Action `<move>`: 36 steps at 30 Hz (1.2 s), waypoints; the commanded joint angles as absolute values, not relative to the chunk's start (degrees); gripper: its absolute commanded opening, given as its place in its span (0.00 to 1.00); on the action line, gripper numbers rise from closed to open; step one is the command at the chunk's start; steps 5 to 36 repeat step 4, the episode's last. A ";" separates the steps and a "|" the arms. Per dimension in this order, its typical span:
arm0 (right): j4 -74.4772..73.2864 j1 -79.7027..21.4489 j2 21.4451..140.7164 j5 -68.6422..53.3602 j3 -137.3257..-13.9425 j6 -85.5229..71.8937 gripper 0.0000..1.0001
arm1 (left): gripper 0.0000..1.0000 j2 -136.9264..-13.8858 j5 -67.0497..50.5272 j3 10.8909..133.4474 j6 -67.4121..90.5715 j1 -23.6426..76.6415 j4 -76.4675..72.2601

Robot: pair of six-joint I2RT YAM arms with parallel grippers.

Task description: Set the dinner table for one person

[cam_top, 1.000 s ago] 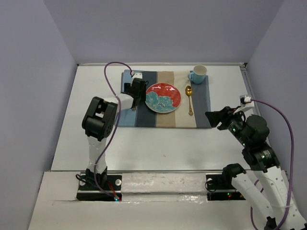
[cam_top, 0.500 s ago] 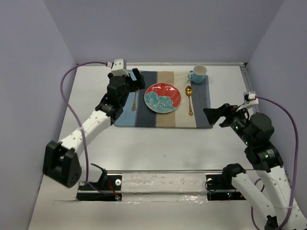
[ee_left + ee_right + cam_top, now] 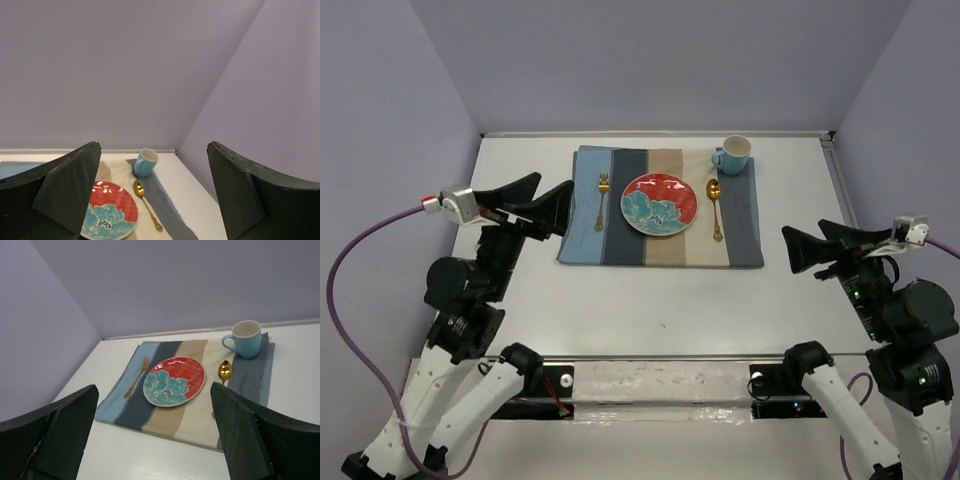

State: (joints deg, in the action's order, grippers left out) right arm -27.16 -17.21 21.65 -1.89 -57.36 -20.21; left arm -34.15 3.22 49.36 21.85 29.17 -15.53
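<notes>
Nearest the bases, the left gripper is raised over the table, its jaws spread wide and nothing between them. The right gripper is raised on the other side, also wide open and empty. Both point toward the far side of the table.

The white table lies under both grippers and runs on ahead of them to the far wall.

The striped mat lies flat on the table between the two grippers. Its near left corner is below the left gripper's tips. Its near right corner is near the right gripper's tips, to their left.

On the mat, ahead of both grippers, three things lie in a row. The fork is closest to the left gripper, on a light blue stripe. The red and teal plate sits mid-mat; in the right wrist view it shows midway between that gripper's fingers. The gold spoon lies just beside the plate on the right gripper's side, bowl away from the arms, apart from the plate's rim.

Farthest off, the blue mug stands upright on the mat's far corner, ahead of the right gripper and to its left, handle toward the plate's side. In the left wrist view it stands between that gripper's fingers, beyond the spoon.
</notes>
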 commanded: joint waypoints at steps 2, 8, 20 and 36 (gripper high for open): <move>-28.39 -16.96 21.00 -1.23 -59.50 -18.11 1.00 | 0.99 -32.52 0.79 48.87 19.95 29.27 -11.16; -28.74 -16.96 21.27 -1.14 -59.68 -18.28 1.00 | 0.99 -32.87 0.36 48.52 19.87 29.18 -10.46; -28.74 -16.96 21.27 -1.14 -59.68 -18.28 1.00 | 0.99 -32.87 0.36 48.52 19.87 29.18 -10.46; -28.74 -16.96 21.27 -1.14 -59.68 -18.28 1.00 | 0.99 -32.87 0.36 48.52 19.87 29.18 -10.46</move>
